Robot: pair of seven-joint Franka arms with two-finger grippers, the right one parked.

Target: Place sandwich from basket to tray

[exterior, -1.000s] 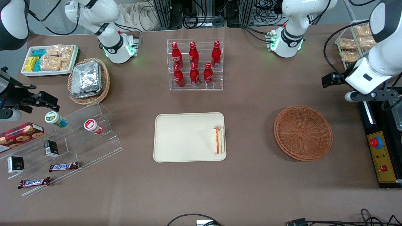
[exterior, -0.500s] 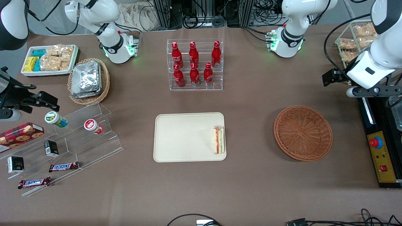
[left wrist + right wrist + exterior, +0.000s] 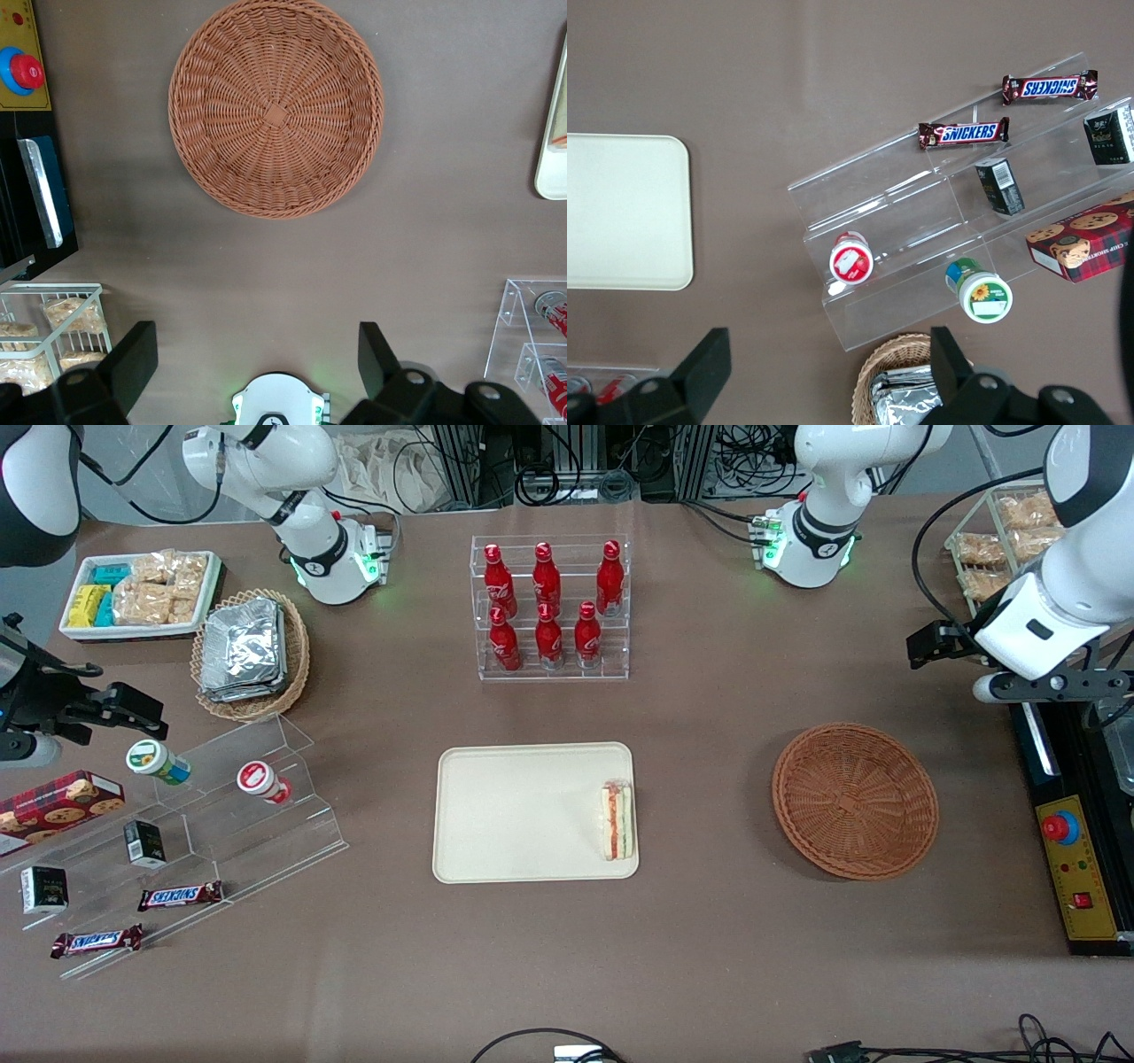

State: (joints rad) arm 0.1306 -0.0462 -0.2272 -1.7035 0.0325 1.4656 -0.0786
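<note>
My gripper [image 3: 257, 363] hangs high at the working arm's end of the table, its two fingers [image 3: 133, 359] spread wide with nothing between them, so I read it as released and carrying nothing. Going from the nearest thing outward: the sandwich [image 3: 617, 820] stands upright on the tray [image 3: 518, 815], tucked against the tray's edge that faces the basket, filling stripe showing. The basket [image 3: 855, 800] sits well apart from the tray toward the working arm, and I see only bare wicker inside it from both the front and wrist views. Farther from the front camera stands the clear rack of red bottles [image 3: 549, 607]. I judge the transfer done; all that looks left is parking the arm
</note>
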